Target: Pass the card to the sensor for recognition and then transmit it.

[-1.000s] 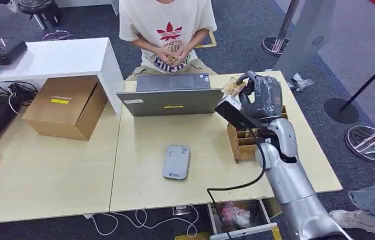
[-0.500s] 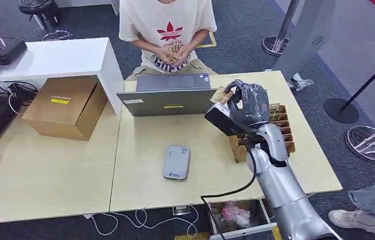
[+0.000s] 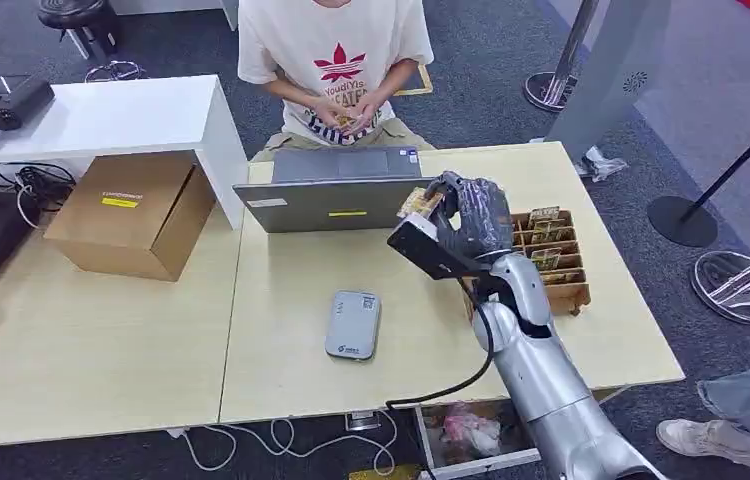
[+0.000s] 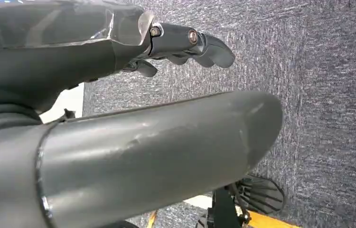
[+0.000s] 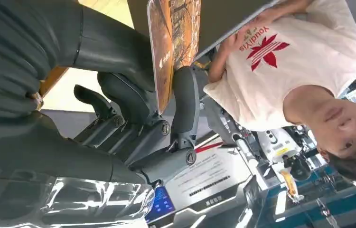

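Observation:
My right hand (image 3: 473, 222) hangs above the table (image 3: 281, 270), just in front of the laptop's right end, and pinches a gold-brown card (image 3: 417, 203) at its fingertips. In the right wrist view the card (image 5: 172, 42) stands at a slant between the thumb and a dark finger (image 5: 184, 99) of that hand (image 5: 128, 114). The grey card sensor (image 3: 353, 324) lies flat on the table, nearer to me and to the left of the hand, well apart from the card. My left hand (image 4: 119, 42) hangs over grey carpet, holding nothing, its fingers loosely extended.
A wooden card rack (image 3: 551, 258) with several cards stands right of my right hand. A half-open laptop (image 3: 341, 195) sits behind it, and a person (image 3: 336, 60) sits beyond. A cardboard box (image 3: 131, 212) is at the left. Cables (image 3: 281, 440) hang off the front edge.
My right hand has carried the card leftward and slightly toward me, away from the wooden rack, which now shows more. The sensor and laptop have not moved.

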